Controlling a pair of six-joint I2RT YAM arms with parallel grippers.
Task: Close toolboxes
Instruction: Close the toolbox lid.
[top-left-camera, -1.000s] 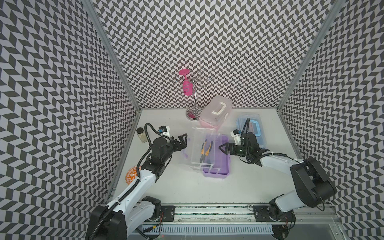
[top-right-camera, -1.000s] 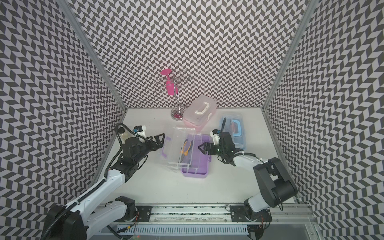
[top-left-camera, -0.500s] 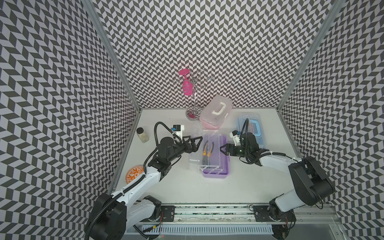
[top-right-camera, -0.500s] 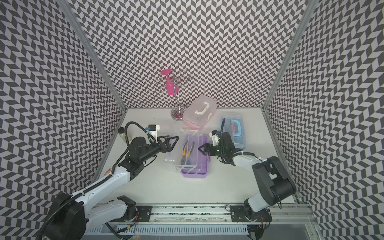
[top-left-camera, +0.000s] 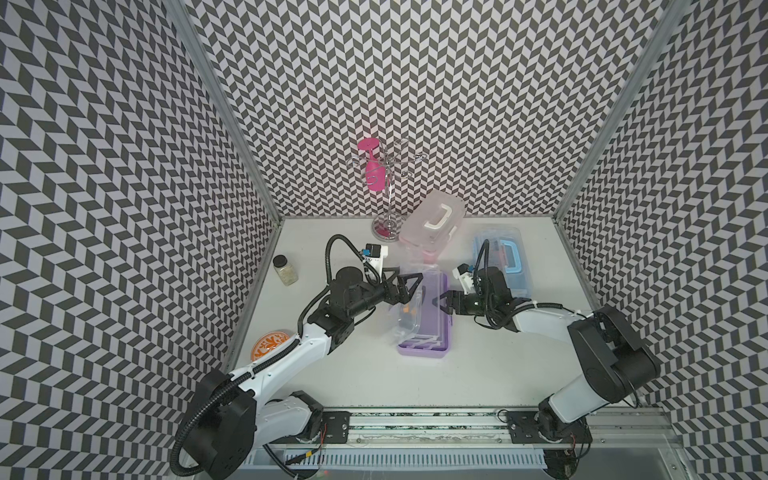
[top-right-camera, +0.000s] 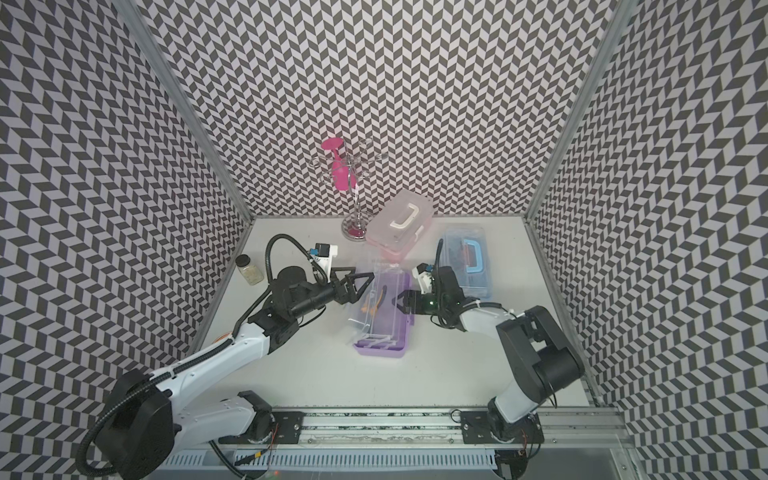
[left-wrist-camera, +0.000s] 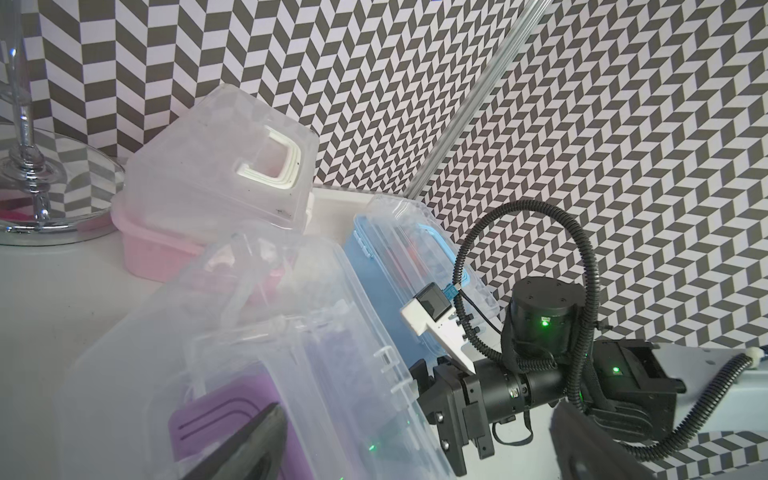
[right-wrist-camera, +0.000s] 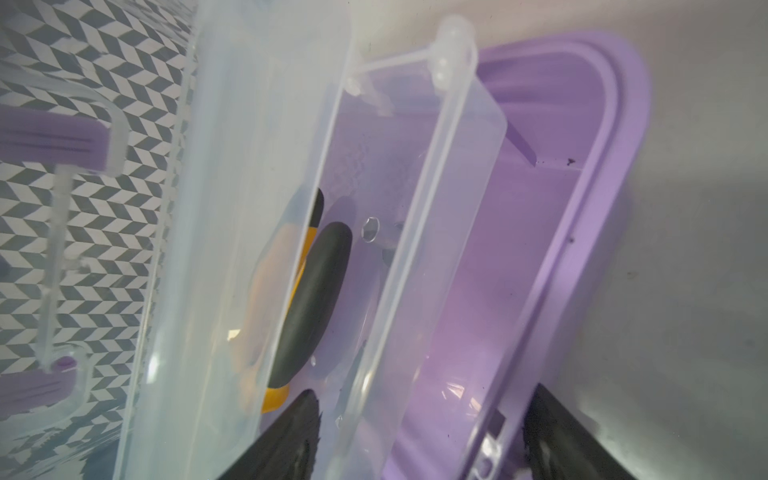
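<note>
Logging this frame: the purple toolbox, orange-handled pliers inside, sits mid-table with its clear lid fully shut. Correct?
No: the clear lid of the purple toolbox stands partly raised, not shut, as both top views show. The orange-handled pliers are inside it, mid-table.

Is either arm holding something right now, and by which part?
Nothing is gripped. The right gripper stands open astride a wall of the purple toolbox; the left gripper, open, leans against its clear lid.

The clear lid (right-wrist-camera: 232, 208) is blurring the pliers (right-wrist-camera: 316, 299) inside the purple toolbox (right-wrist-camera: 582, 232). The right arm (top-left-camera: 540, 320) is covering a near corner of the blue toolbox (top-left-camera: 519, 282). The left arm (top-left-camera: 316, 340) is hiding part of the orange disc (top-left-camera: 268, 345). In the wrist views, picture edges are cropping the left gripper (left-wrist-camera: 415, 409) and right gripper (right-wrist-camera: 424, 390).
</note>
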